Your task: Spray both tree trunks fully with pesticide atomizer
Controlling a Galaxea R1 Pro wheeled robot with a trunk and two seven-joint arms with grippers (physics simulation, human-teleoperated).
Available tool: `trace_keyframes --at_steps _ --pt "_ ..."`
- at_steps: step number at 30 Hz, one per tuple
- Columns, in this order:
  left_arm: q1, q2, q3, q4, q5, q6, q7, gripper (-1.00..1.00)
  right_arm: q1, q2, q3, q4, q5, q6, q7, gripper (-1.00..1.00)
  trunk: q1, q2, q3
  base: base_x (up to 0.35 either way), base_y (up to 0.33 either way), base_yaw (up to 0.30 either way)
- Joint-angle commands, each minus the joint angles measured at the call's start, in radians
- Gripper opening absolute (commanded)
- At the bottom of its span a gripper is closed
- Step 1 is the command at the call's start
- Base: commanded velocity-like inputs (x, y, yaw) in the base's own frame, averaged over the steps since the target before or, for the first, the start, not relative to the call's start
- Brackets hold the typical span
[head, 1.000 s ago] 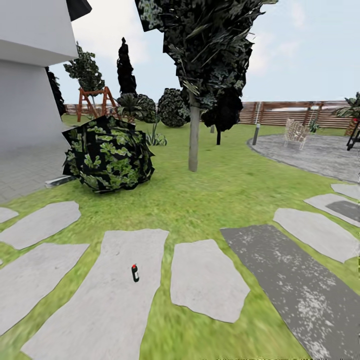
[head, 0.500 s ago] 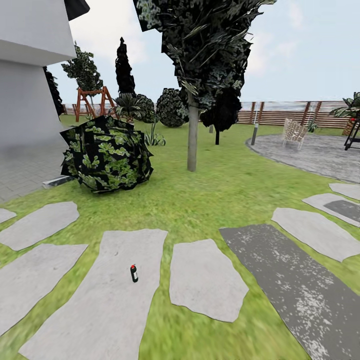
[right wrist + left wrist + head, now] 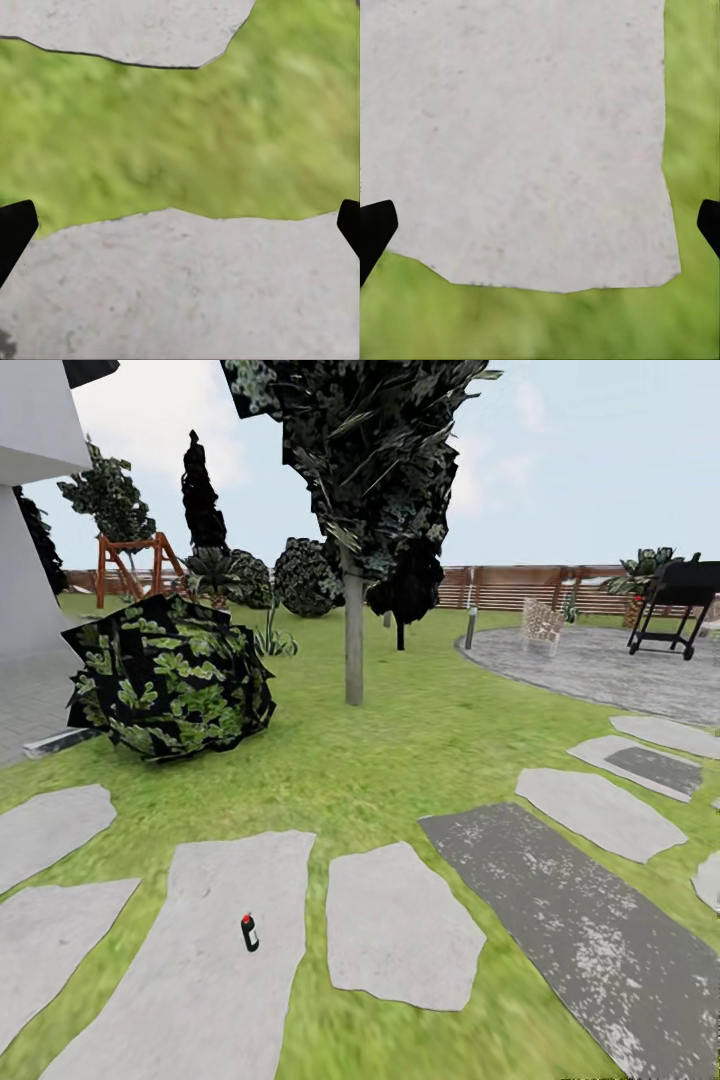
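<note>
Left gripper (image 3: 540, 225): fingers spread wide apart, nothing between them; it hangs over a pale grey paving stone (image 3: 510, 135) with grass at its edge.
Right gripper (image 3: 180, 225): fingers likewise wide apart and empty, above a strip of grass (image 3: 187, 135) between two stones.
Pesticide atomizer (image 3: 249, 932): upright on a long grey stepping stone (image 3: 200, 970), at 7 o'clock in the head view, red top up.
Floor (image 3: 400, 760): blurry green lawn crossed by flat grey stones; one darker speckled slab (image 3: 570, 930) at 4 o'clock.
Tree trunk (image 3: 353, 628): pale straight column near 12 o'clock, under a jagged dark crown.
Bush (image 3: 165, 675): at 10 o'clock, well apart from the bottle.
Garden edge: brown slatted fence (image 3: 510, 588) far back; black grill (image 3: 680, 600) at 2 o'clock; white house wall (image 3: 25, 510) at 10 o'clock.
</note>
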Motion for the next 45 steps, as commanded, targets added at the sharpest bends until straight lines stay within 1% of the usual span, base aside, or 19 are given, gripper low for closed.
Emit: trace_keyframes --at_steps 1,5,17,24,28,32,39,41,43,45 --pt "0.000 0.000 0.000 0.000 0.000 0.000 0.000 1.00 0.000 0.000 0.000 0.000 0.000 0.000 0.000 1.00 0.000 0.000 0.000 0.138 0.296 -0.235" --pt "-0.001 0.000 0.000 0.000 0.001 0.000 0.000 1.00 0.000 0.000 -0.001 0.001 0.001 -0.001 -0.001 1.00 0.000 0.000 0.001 0.115 0.302 -0.103" --pt "-0.001 0.000 0.000 0.000 0.001 0.001 0.000 1.00 0.000 -0.002 -0.002 0.001 0.001 -0.001 -0.002 1.00 0.000 0.000 0.001 0.004 0.307 -0.007" --pt "-0.001 0.000 0.000 0.000 0.001 0.003 0.000 1.00 0.000 -0.002 -0.002 0.001 0.001 -0.001 -0.002 1.00 0.000 0.000 0.001 0.044 0.309 -0.219" --pt "-0.001 0.000 0.000 0.000 0.001 0.003 0.000 1.00 0.000 -0.002 -0.002 0.002 0.001 -0.001 -0.002 1.00 0.000 0.000 0.001 0.125 0.317 -0.287" --pt "-0.001 0.000 0.000 0.000 0.000 0.002 0.001 1.00 0.000 -0.002 -0.002 0.001 0.000 -0.001 -0.002 1.00 0.000 0.000 0.001 0.206 0.263 -0.090" --pt "-0.001 0.001 0.002 -0.002 0.002 0.002 0.003 1.00 0.000 -0.002 -0.002 0.000 0.000 -0.001 -0.002 1.00 0.000 0.000 0.001 0.301 0.053 -0.011" --pt "-0.001 0.001 0.015 -0.007 0.001 0.001 0.004 1.00 0.000 -0.002 -0.002 0.000 0.000 -0.001 -0.002 1.00 0.000 0.000 0.001 0.334 -0.005 -0.001" --pt "-0.005 0.000 0.051 -0.011 0.001 0.000 0.004 1.00 0.000 -0.002 -0.002 0.000 0.001 -0.001 -0.002 1.00 0.000 0.000 0.001 0.322 -0.069 0.060" --pt "-0.008 -0.003 0.067 -0.014 0.000 -0.001 0.003 1.00 0.000 -0.002 -0.002 0.000 0.001 -0.001 -0.002 1.00 0.000 0.000 0.001 0.290 -0.126 0.167"
